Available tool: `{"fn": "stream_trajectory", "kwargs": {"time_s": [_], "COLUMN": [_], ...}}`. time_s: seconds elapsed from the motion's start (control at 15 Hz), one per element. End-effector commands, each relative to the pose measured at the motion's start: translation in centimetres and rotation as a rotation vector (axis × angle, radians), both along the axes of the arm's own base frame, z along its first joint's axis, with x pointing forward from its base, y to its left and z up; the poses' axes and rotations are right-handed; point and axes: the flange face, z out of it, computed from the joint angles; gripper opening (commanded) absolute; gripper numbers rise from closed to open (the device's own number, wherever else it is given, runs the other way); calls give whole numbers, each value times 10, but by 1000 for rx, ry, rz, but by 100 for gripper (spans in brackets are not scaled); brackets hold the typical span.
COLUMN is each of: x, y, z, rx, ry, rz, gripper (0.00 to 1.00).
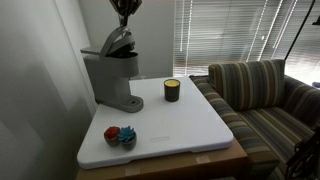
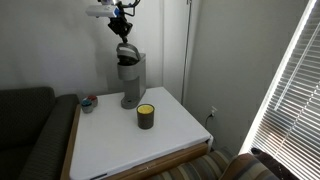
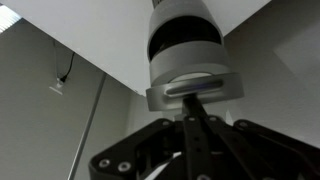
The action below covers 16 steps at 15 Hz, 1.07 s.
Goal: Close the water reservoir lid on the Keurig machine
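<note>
The grey Keurig machine (image 1: pixel 112 78) stands at the back of the white table (image 1: pixel 185 125), next to the wall. It also shows in an exterior view (image 2: pixel 130 78). Its lid (image 1: pixel 119 42) is raised and tilted up, as also seen in an exterior view (image 2: pixel 126 52). My gripper (image 1: pixel 123 10) hangs just above the raised lid, also visible in an exterior view (image 2: pixel 122 22). In the wrist view the fingers (image 3: pixel 192 108) are pressed together, holding nothing, with their tips at the edge of the grey lid (image 3: pixel 195 92). I cannot tell whether they touch it.
A dark jar with a yellow top (image 1: pixel 172 90) stands mid-table, also in an exterior view (image 2: pixel 146 115). Two small pots, one with a red top and one with a blue top (image 1: pixel 120 136), sit near the front corner. A striped couch (image 1: pixel 262 90) borders the table. Window blinds (image 1: pixel 225 30) are behind.
</note>
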Motion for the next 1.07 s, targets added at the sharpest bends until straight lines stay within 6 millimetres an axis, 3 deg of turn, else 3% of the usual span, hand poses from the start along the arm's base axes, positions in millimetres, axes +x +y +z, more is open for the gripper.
{"fn": "stream_trajectory", "kwargs": {"time_s": [0.0,0.27,0.67,1.0], "x": [-7,-18,-20,-26], "y": [-3,2,7,13], "z": [-17,-37,-63,-47], "rx": [-62,-83,-96,-89], "ry": [122,247,302,352], "rz": [-33,-30,-46,-33], "gripper": [0,0,0,0]}}
